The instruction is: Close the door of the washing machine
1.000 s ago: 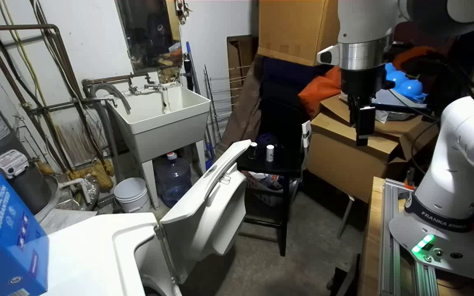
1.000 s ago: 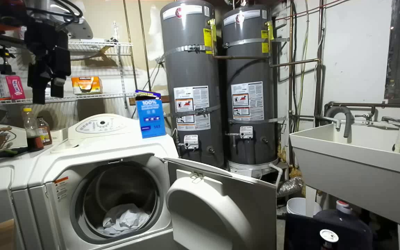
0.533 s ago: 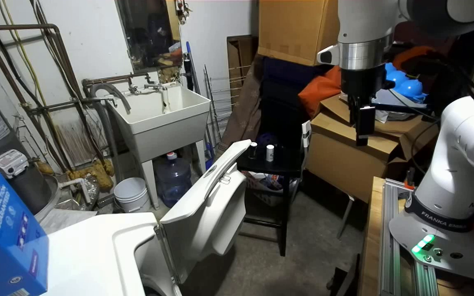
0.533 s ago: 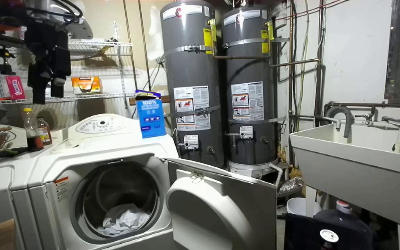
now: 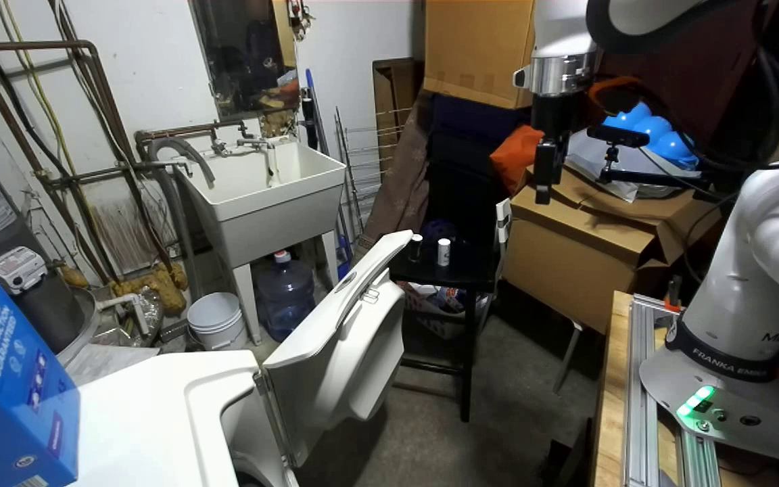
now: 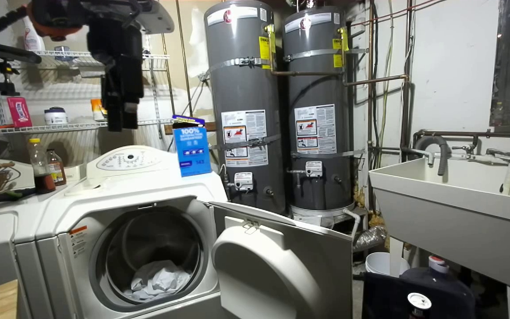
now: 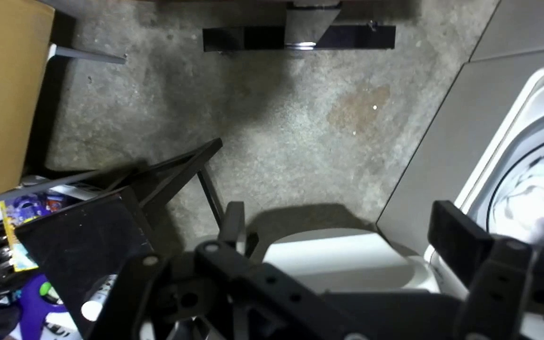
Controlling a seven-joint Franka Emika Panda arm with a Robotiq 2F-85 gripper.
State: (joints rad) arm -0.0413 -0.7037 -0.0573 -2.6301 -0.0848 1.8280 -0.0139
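The washing machine (image 5: 139,406) is a white boxy appliance. In an exterior view its front (image 6: 75,266) shows a round opening with white cloth inside. The door (image 6: 255,283) stands wide open, swung out to the side on its hinge, with its white domed inner side showing. It also shows in an exterior view (image 5: 356,365) and low in the wrist view (image 7: 333,257). My gripper (image 5: 543,193) points down, well above the door and apart from it. In an exterior view the gripper (image 6: 122,124) hangs above the machine's level. In the wrist view the gripper (image 7: 343,224) is open and empty.
A black stool (image 5: 450,274) with small bottles stands beyond the door. A utility sink (image 5: 281,216) is at the wall. A blue box (image 6: 193,153) stands on the machine. Cardboard boxes (image 5: 565,264) are behind the gripper. The robot base sits on a wooden table (image 5: 609,406).
The gripper has moved left and up in an exterior view, and right in an exterior view, toward the door's side. It has also turned. The door has not moved.
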